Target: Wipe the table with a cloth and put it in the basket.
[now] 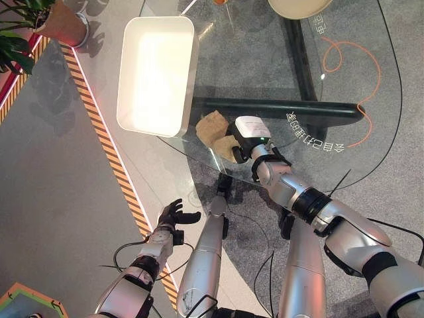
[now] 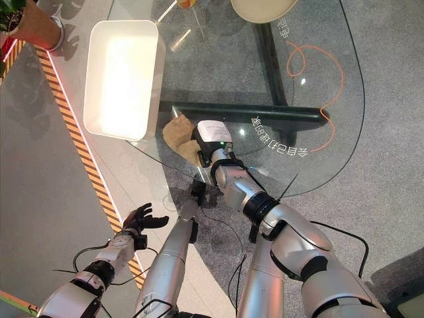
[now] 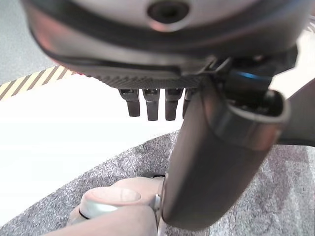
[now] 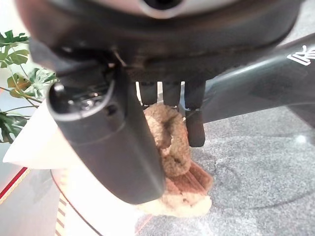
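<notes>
— Where's the cloth sitting for you?

— I see the crumpled tan and brown terry cloth [image 1: 213,130] on the round glass bench [image 1: 344,86], just beside the near corner of the white rectangular plastic basket [image 1: 156,73] that rests on the same glass. My right hand [image 1: 237,147] is on the side of the cloth away from the basket, and in its wrist view the fingers [image 4: 195,114] curl down into the cloth, grasping it against the thumb.

— And the left?

— My left hand [image 1: 173,215] hangs off the bench, over the grey floor near the orange-and-black striped tape [image 1: 106,149], well apart from the basket. Its fingers [image 3: 152,102] are relaxed, released, holding nothing.

— Anything else by the basket?

— A potted green plant [image 1: 40,20] stands on the floor to the left of its far end.
</notes>
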`<state>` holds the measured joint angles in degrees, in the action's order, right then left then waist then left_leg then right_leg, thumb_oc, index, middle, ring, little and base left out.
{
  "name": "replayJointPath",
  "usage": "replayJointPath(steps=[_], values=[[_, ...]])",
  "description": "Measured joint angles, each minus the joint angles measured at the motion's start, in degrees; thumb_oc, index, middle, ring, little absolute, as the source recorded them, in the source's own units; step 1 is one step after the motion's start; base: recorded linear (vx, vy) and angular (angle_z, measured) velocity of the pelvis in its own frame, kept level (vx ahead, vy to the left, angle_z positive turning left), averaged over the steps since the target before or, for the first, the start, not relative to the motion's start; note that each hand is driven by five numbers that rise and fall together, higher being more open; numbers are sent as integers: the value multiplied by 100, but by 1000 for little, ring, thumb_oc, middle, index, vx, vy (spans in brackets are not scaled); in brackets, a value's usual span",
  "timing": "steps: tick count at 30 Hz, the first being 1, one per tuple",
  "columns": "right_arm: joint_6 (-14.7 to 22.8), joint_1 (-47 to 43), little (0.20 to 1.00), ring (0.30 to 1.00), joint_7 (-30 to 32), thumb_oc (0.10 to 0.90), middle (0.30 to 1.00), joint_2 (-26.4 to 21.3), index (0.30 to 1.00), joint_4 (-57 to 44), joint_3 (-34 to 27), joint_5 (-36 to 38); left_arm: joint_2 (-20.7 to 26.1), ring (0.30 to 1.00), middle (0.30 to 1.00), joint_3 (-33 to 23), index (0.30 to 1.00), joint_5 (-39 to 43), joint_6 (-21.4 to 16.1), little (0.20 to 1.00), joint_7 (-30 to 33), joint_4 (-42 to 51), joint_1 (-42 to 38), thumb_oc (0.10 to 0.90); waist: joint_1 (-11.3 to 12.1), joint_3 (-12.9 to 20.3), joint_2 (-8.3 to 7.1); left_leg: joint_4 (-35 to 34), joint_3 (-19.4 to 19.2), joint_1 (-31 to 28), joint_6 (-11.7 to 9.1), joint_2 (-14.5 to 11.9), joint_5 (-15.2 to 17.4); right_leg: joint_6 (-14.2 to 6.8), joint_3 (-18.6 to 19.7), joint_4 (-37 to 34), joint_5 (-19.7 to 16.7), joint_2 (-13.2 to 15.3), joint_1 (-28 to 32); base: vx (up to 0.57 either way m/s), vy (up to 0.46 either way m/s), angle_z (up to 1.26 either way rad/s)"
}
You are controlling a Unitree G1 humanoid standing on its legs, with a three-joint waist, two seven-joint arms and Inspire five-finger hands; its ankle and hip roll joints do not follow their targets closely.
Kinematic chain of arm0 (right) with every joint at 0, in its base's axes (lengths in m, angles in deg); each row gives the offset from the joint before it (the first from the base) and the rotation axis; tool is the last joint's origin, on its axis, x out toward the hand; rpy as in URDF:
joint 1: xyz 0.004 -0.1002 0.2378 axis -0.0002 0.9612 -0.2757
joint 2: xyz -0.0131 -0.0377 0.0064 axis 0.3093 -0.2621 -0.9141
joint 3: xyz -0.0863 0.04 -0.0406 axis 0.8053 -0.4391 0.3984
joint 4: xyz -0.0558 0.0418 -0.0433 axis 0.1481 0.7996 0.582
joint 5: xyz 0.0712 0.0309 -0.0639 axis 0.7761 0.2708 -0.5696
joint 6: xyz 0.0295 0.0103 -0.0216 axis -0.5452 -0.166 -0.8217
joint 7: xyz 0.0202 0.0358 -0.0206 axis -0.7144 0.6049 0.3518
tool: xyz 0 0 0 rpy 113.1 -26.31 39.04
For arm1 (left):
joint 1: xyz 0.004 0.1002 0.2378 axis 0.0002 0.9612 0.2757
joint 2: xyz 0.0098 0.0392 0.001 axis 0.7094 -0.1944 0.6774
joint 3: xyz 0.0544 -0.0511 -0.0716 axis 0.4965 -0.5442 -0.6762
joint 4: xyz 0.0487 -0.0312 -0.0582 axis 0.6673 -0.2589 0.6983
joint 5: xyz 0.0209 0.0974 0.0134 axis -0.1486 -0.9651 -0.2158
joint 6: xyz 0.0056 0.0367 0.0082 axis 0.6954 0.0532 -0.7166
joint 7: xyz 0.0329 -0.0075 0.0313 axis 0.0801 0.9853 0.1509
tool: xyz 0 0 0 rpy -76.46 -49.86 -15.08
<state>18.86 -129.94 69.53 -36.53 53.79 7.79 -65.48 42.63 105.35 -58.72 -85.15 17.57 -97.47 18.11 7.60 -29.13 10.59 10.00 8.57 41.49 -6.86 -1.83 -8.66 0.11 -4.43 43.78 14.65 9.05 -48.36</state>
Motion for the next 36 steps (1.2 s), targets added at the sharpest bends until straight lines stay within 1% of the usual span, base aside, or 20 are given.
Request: replayJointPath(steps=[2, 5, 7, 11, 12, 14, 15, 16, 19, 20, 24, 27, 30, 31, 33, 34, 36], values=[[57, 5, 200, 300, -9, 100, 300, 0, 300, 15, 33, -8, 0, 900, 900, 5, 900, 1, 36, 900, -7, -21, -12, 800, -9, 0, 1, 219, 3, 85, 5, 10, -5, -41, 25, 5, -10, -31, 7, 6, -20, -10], [62, 5, 200, 300, 12, 100, 300, -4, 300, 24, 38, -23, 16, 900, 900, 21, 900, 2, 32, 900, -11, -18, -90, 800, -20, 3, 5, 191, 4, 90, -154, 13, -190, -79, 27, 11, -11, -12, 14, 1, -10, 2], [80, 5, 200, 300, 110, 100, 300, 11, 300, 85, 42, -32, 39, 900, 900, 22, 900, 3, 30, 900, -11, -18, -118, 800, -9, 3, 5, 191, 5, 88, -171, 21, -204, -100, 27, 37, 5, 1, 14, -1, -9, 5], [266, 3, 200, 300, 635, 100, 300, 103, 300, 402, 25, 205, 79, 900, 900, 27, 900, 3, 17, 900, -12, -63, -118, 800, -4, 3, 5, 115, 44, 85, -196, 0, -195, -75, 2, 116, 46, -13, -43, -4, -11, 3], [305, 3, 200, 300, 719, 100, 300, 110, 300, 441, 16, 248, 79, 900, 900, 38, 900, 3, 16, 900, -12, -76, -118, 800, -2, 3, 5, 90, 44, 88, -186, -9, -186, -66, -4, 114, 43, -17, -57, -6, -32, 1], [403, 1, 200, 300, 963, 100, 300, 166, 300, 572, -29, 427, 81, 900, 900, 136, 900, 4, 13, 900, -12, -128, -122, 800, 10, 3, 5, 68, 42, 111, -84, -30, -102, -7, -33, 64, 16, -31, -73, 0, 0, 0], [462, -5, 200, 300, 1131, 100, 300, 182, 300, 691, -95, 589, 83, 900, 900, 184, 900, 4, 12, 900, -23, -148, -120, 800, 7, 3, 5, 133, 40, 158, -9, -29, 14, 32, -72, 9, -5, -17, -65, 0, 0, 0], [478, -5, 200, 300, 1217, 100, 300, 211, 300, 729, -135, 675, 82, 900, 900, 190, 900, 4, 15, 900, -26, -154, -115, 800, -1, 3, 4, 207, 39, 198, 30, -16, 39, 30, -88, -3, -12, -1, -62, 0, 0, 0], [550, -7, 200, 300, 1559, 100, 300, 209, 300, 882, -173, 953, 86, 900, 900, 188, 900, 4, -20, 900, -26, -149, -117, 800, 1, 3, 5, 305, 32, 230, 10, 10, 26, -22, -79, -26, -21, 7, -11, 2, -3, 2], [583, -7, 200, 300, 1698, 100, 300, 205, 300, 934, -238, 1071, 99, 900, 900, 188, 900, 4, -37, 900, -28, -142, -129, 800, 8, 3, 5, 302, 29, 230, 7, 16, 24, -65, -80, -49, -46, 15, 2, 2, -6, 5], [668, -93, 200, 300, 2178, 100, 300, 208, 300, 1136, -623, 1348, 192, 900, 900, 179, 900, 6, -30, 900, -23, -145, -138, 800, 33, 3, 4, 198, 13, 242, 6, 21, 24, -67, -90, -97, -54, 39, -19, -1, 6, 3], [670, -281, 200, 300, 2436, 100, 300, 124, 300, 1248, -857, 1504, 227, 900, 900, 182, 900, 11, -28, 900, -26, -143, -138, 800, 10, 2, 3, 304, 3, 365, 8, 33, 24, -68, -101, -108, -62, 57, -98, -1, -2, -1], [685, -376, 200, 300, 2611, 100, 300, -203, 300, 1266, -985, 1578, 243, 900, 900, 185, 900, 15, -36, 900, -30, -131, -188, 800, 9, 0, 0, 398, -3, 432, 19, 61, -27, -166, -93, -120, -80, 71, -83, -4, -13, 4], [752, -429, 200, 300, 2669, 100, 300, -292, 300, 1321, -1064, 1642, 288, 900, 900, 185, 900, 19, -61, 900, -29, -109, -196, 800, 7, -2, -3, 400, -3, 455, 7, 70, -107, -183, -95, -114, -78, 84, -94, 63, -29, 8], [790, -474, 200, 300, 2754, 100, 300, -335, 300, 1384, -1175, 1723, 332, 900, 900, 179, 900, 25, -62, 900, -35, -99, -207, 800, -3, -7, -12, 402, -7, 459, -17, 83, -94, -216, -92, -114, -54, 99, -87, 64, -32, 5], [796, -480, 200, 300, 2807, 100, 300, -353, 300, 1435, -1241, 1734, 362, 900, 900, 179, 900, 29, -65, 900, -35, -95, -209, 800, -6, -10, -16, 397, -10, 451, 16, 88, -139, -224, -95, -107, -60, 105, -73, 1, -30, 4], [923, -507, 200, 300, 2880, 100, 300, -412, 300, 1581, -1320, 1779, 415, 900, 900, 187, 900, 100, -69, 900, -41, -88, -209, 800, -9, -20, -33, 401, -12, 451, 27, 89, -144, -231, -98, -106, -58, 108, -69, 2, -16, 2]])
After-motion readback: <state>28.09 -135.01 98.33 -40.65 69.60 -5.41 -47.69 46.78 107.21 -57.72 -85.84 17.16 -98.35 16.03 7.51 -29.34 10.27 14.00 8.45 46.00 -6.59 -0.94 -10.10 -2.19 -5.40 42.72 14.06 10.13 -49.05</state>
